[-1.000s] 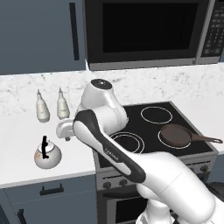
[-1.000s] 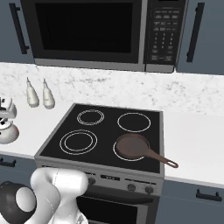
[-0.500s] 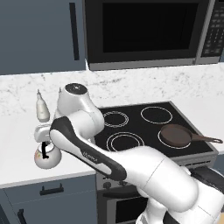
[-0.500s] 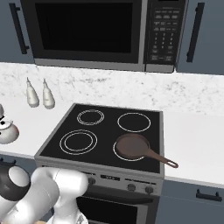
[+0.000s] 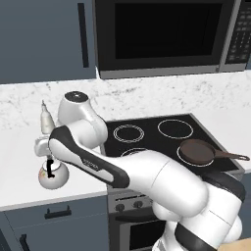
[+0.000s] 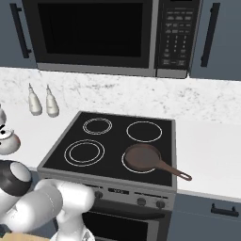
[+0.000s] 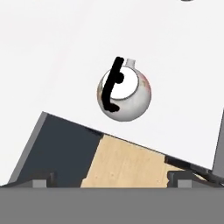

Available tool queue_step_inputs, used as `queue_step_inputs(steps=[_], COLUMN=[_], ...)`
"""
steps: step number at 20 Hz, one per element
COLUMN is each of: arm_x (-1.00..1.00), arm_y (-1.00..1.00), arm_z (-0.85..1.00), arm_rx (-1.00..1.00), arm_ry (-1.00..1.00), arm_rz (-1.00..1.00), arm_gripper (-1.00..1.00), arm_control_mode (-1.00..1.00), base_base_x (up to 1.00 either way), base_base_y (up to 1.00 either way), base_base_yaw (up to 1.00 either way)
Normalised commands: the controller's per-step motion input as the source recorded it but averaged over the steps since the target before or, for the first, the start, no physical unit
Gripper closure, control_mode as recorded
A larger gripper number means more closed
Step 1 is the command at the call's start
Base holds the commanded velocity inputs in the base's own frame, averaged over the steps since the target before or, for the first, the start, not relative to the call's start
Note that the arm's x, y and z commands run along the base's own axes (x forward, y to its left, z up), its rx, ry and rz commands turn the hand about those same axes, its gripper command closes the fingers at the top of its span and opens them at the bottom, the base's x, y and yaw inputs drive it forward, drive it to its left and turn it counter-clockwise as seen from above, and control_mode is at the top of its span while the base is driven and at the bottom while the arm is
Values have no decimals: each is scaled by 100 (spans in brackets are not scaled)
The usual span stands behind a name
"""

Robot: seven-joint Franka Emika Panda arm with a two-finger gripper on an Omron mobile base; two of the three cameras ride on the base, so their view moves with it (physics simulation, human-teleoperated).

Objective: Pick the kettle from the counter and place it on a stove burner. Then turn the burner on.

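Hovering above kettle [image 7: 124, 92] on counter [image 7: 65, 52]

The white arm sweeps low and far to its left, elbow bent, wrist turned downward. The gripper [image 7: 112, 181] points down, its two fingertips [image 7: 39, 181] set wide apart, nothing between the jaws.

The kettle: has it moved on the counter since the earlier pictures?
No. The kettle sits at the same spot, near the counter's front edge, left of the cooktop.

We cannot read any words or numbers here; the buttons on the microwave [image 6: 174, 38] are too blurry to read.
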Motion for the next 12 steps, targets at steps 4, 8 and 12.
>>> queue_step_inputs(steps=[4,8,12], arm_x=[51,47,44], arm_y=[5,19,25], arm_z=[-25,-21,-23], arm_rx=[0,0,0], arm_ry=[0,0,0], arm_rz=[0,0,0], arm_gripper=[-100,-100,-100], arm_control_mode=[-100,-100,-100], base_base_x=[0,0,0], base_base_y=[0,0,0], base_base_yaw=[0,0,0])
